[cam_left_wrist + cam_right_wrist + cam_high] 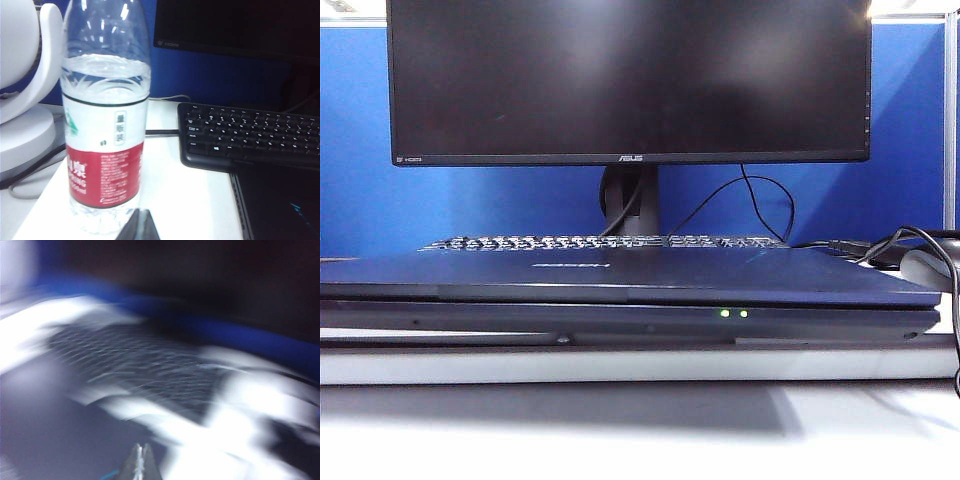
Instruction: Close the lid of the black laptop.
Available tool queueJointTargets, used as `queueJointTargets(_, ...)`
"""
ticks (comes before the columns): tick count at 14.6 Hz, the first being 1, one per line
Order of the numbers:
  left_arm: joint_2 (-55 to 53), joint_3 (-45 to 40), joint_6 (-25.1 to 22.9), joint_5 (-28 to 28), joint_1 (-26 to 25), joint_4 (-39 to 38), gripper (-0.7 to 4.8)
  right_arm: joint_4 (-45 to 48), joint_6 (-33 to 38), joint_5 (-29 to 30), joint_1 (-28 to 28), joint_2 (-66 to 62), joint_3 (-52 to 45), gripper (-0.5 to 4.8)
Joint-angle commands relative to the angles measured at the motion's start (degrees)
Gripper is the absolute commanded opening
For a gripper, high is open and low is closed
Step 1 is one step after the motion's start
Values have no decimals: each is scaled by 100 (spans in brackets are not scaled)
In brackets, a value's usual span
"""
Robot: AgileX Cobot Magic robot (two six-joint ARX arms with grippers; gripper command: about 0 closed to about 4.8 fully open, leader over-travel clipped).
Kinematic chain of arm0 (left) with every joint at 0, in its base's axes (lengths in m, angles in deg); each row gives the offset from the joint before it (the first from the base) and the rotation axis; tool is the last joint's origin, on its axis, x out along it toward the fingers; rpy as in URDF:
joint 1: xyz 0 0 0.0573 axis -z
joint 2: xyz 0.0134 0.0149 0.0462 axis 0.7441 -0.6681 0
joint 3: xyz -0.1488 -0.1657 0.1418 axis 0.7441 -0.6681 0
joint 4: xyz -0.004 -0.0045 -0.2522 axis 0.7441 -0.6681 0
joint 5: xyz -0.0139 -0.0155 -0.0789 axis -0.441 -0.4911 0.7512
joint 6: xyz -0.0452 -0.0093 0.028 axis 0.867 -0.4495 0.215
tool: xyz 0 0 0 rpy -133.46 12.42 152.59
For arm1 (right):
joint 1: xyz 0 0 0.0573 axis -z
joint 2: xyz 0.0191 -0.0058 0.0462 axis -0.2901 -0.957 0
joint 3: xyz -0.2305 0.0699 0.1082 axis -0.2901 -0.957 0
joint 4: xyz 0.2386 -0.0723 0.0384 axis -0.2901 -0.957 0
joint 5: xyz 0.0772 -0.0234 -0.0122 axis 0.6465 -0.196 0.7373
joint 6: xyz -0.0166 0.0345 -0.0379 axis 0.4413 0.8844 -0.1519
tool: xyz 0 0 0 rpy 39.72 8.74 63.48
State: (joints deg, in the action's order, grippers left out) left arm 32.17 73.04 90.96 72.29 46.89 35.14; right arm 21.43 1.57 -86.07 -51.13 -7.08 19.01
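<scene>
The black laptop (620, 320) lies on the table in the exterior view with two green LEDs (733, 313) on its front edge. Its dark navy lid (620, 272) lies flat down on the base. Neither arm shows in that view. In the left wrist view my left gripper (142, 226) is shut and empty, just in front of a water bottle, with a corner of the lid (280, 205) off to one side. The right wrist view is motion-blurred. There, my right gripper (141, 460) is shut and empty, over the lid's dark surface (50, 430).
A large ASUS monitor (630, 80) on a stand rises behind the laptop, with a separate black keyboard (250, 135) between them. A clear water bottle (105, 115) with a red label and a white curved device (25, 100) stand left of the laptop. Cables (910, 245) trail at the right.
</scene>
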Motion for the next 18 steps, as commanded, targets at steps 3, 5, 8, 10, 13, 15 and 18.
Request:
queueJointTargets(3, 13, 0, -9, 2, -4, 66, -4, 911, 50, 474, 3311, 2068, -1261, -1)
queueJointTargets(5, 13, 0, -4, -2, -4, 63, -4, 898, 179, 811, 3705, 2452, -1659, -1)
queueJointTargets(8, 13, 0, -2, 0, -4, 66, -4, 960, 664, 1069, 3930, 2706, -2380, -1)
queueJointTargets(10, 13, 0, 0, 0, -4, 66, -4, 1357, 739, 1025, 3928, 2778, -2949, -1)
queueJointTargets(13, 13, 0, 0, 0, -4, 66, -4, 1556, 737, 1003, 3939, 2809, -3294, -1)
queueJointTargets(15, 13, 0, 0, 0, -4, 66, -4, 1637, 739, 1003, 3939, 2820, -3449, -1)
queueJointTargets(18, 13, 0, -2, 0, -4, 63, -4, 1705, 804, 1010, 3934, 2975, -3665, -1)
